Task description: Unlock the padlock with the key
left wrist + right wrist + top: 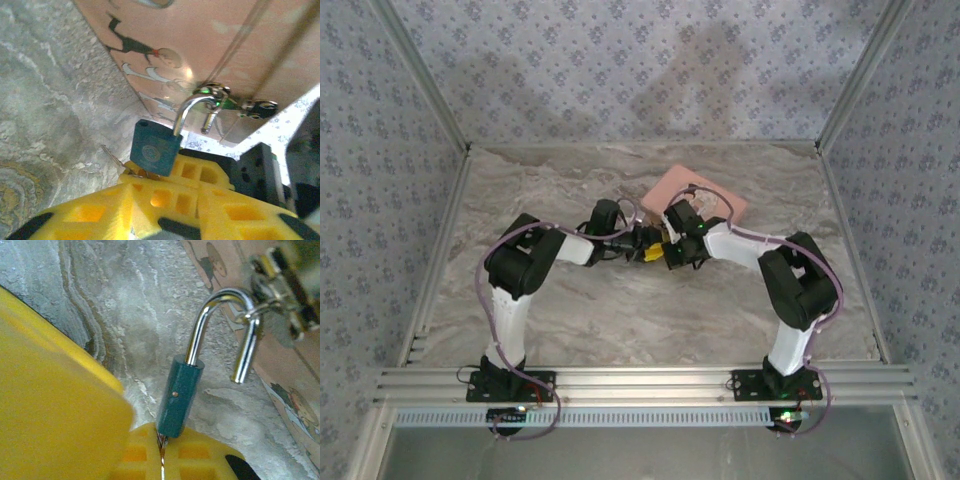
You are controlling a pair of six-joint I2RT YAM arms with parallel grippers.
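Padlock (179,395): small teal metal body, judged hard, slick, light. It hung just beyond right claw (162,465) tips. Shackle (220,297) stood open, one leg free, hooked through hasp (240,102) of pink tin (200,40). Right claw was closed on key (161,452) seated under body. Best hold: flat body sides. Left claw (165,220) sat just below padlock, open or closed unclear. Tin contents hidden.

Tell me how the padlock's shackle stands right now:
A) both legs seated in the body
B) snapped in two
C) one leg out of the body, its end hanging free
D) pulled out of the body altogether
C: in the right wrist view the padlock holds only the long leg of its shackle. The short leg's end hangs free beside the body, hooked through the hasp.
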